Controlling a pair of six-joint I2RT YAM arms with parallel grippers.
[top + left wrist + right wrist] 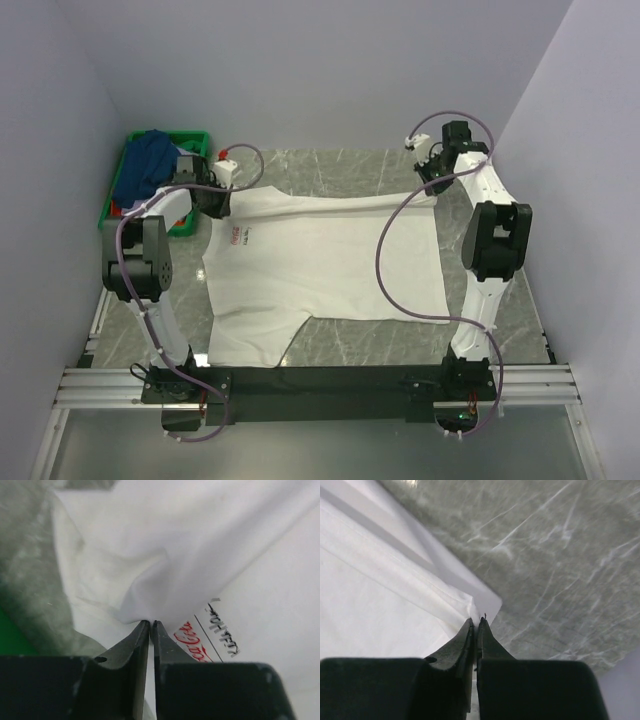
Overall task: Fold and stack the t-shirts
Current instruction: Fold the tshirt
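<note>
White t-shirt [320, 260], large, short-sleeved, lying spread on the desk [340, 172], chest side up. Its neck end is toward the left arm and its hem toward the right arm.

Far edge: pulled into a nearly straight line between the two hands. Near edge: loose, with one sleeve reaching down to the dark rail [330, 380] at the arms' bases.

Left hand [151, 622]: fingertips pressed together on a puckered fold of the white cloth at the shoulder end, so that the cloth draws up into a peak at the tips.

Right hand [476, 620]: fingertips closed on the far hem corner, with a folded edge of cloth running into the pinch.

Open room: bare grey marbled desk beyond the far edge, between the hands. There is a narrower bare strip along the hem side under the right arm, and a bare patch near the rail beside the sleeve. Pale walls stand close on both sides.

Markings: a red script logo [192, 642] on the chest reads as Coca-Cola, its end cut off by the left finger. Beside it are a thin dark line and black lettering [222, 627], too tilted to read.

Dark blue shirt [150, 160]: heaped in the green crate [193, 137] at the far left corner, just beside the left hand.
</note>
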